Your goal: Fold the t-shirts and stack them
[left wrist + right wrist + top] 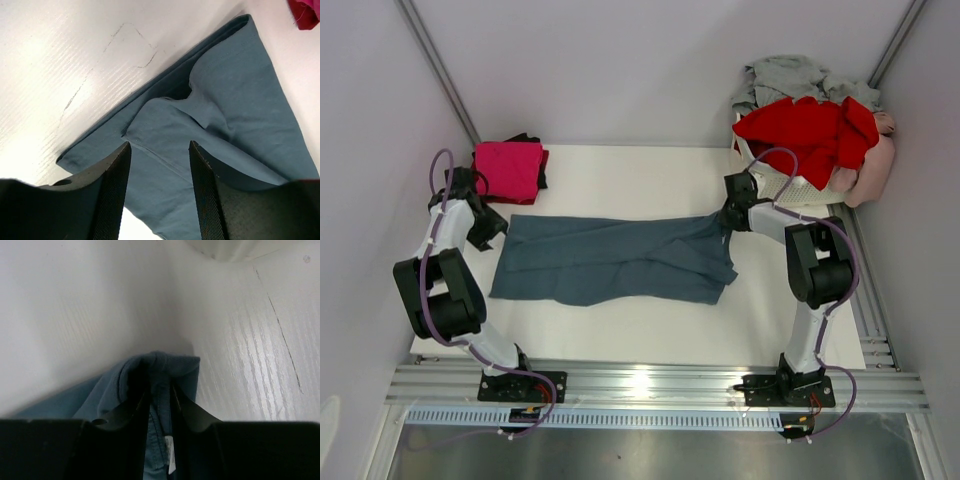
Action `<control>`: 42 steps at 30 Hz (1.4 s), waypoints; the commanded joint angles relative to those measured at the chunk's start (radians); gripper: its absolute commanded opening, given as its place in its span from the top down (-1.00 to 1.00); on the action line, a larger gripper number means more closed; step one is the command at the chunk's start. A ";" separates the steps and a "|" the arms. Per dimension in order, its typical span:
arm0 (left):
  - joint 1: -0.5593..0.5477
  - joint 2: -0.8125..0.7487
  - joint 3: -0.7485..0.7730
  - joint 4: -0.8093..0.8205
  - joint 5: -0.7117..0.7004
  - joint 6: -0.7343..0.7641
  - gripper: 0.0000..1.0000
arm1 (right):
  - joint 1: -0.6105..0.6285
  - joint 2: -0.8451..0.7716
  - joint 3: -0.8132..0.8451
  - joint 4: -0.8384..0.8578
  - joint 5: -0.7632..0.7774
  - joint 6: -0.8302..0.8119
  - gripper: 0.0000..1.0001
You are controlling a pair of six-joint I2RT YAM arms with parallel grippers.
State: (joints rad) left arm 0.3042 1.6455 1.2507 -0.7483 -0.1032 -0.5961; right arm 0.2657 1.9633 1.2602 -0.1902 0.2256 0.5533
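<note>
Here the slate blue-grey t-shirt (615,260) lies stretched across the table (620,335); the right gripper (159,392) pinches its right end (cloth bunched between the fingers), the left gripper (159,147) half open over its left end.

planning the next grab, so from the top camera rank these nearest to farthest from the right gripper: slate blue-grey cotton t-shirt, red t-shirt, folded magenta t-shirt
1. slate blue-grey cotton t-shirt, spread mid-table; the right gripper is shut on its right end.
2. red t-shirt, heaped at the back right.
3. folded magenta t-shirt, far across at the back left.
</note>
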 commanded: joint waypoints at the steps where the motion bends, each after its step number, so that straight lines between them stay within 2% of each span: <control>1: 0.009 -0.055 0.018 0.033 0.020 -0.013 -0.08 | 0.017 -0.110 -0.024 0.073 -0.017 -0.052 0.46; 5: 0.009 -0.099 -0.068 0.165 0.204 -0.008 -0.04 | 0.073 -0.164 -0.030 0.139 -0.087 -0.081 0.44; 9: -0.002 -0.046 -0.086 0.236 0.376 -0.002 0.00 | 0.156 -0.201 -0.044 0.221 -0.225 -0.156 0.42; 11: -0.023 -0.023 -0.097 0.265 0.419 0.010 0.02 | 0.181 -0.184 -0.039 0.242 -0.384 -0.193 0.37; 15: -0.042 0.049 -0.088 0.254 0.445 0.018 0.03 | 0.216 -0.112 -0.012 0.193 -0.433 -0.158 0.36; 19: -0.040 0.106 -0.036 0.193 0.401 0.024 0.07 | 0.221 -0.092 -0.045 0.167 -0.474 -0.115 0.36; 24: -0.040 0.122 0.058 0.173 0.352 0.007 0.08 | 0.276 -0.168 -0.136 0.169 -0.508 -0.133 0.35; 32: -0.034 0.183 0.242 0.112 0.245 0.024 0.08 | 0.348 -0.280 -0.271 0.077 -0.470 -0.158 0.35; 35: -0.022 0.253 0.364 0.014 0.212 0.038 0.09 | 0.348 -0.319 -0.289 0.012 -0.431 -0.164 0.35; 37: -0.020 0.284 0.413 -0.066 0.134 0.045 0.11 | 0.348 -0.340 -0.297 -0.017 -0.437 -0.150 0.34; 42: -0.013 0.353 0.429 -0.095 0.113 0.044 0.13 | 0.346 -0.400 -0.326 -0.060 -0.387 -0.133 0.34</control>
State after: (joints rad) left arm 0.2810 1.9507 1.6424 -0.7605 0.0601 -0.5709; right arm 0.6128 1.6230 0.9443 -0.1951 -0.2096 0.4103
